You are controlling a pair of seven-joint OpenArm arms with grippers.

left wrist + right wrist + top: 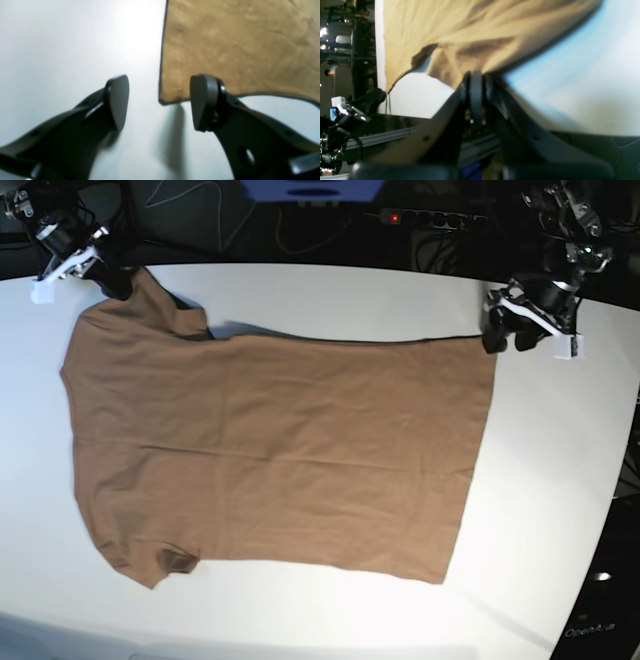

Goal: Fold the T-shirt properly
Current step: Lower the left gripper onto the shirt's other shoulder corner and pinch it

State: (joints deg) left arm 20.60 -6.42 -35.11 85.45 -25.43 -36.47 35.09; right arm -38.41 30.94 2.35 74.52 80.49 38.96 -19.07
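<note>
In the left wrist view, the left gripper (159,102) hangs over the white table (62,50) with its two dark fingers (117,100) spread wide apart, holding nothing. A corner of the tan-brown T-shirt (237,47) lies flat on the table just ahead of the gap between the fingers, its dark-stitched hem edges meeting at that corner. The right-hand finger overlaps the hem edge in this view; whether it touches the cloth cannot be told.

In the right wrist view, the right gripper (476,87) has its fingers pressed together on a bunch of the T-shirt (460,32), and the fabric rises off the table (420,97) in folds toward the pinch. Part of the picture is blurred.

In the base view, the T-shirt (280,450) lies spread across the white table (560,480), sleeves toward the view's left and bottom hem toward the right. The right gripper (108,278) sits at the far-left sleeve, with the sleeve drawn up to it. The left gripper (503,335) sits just beside the far-right hem corner.
</note>
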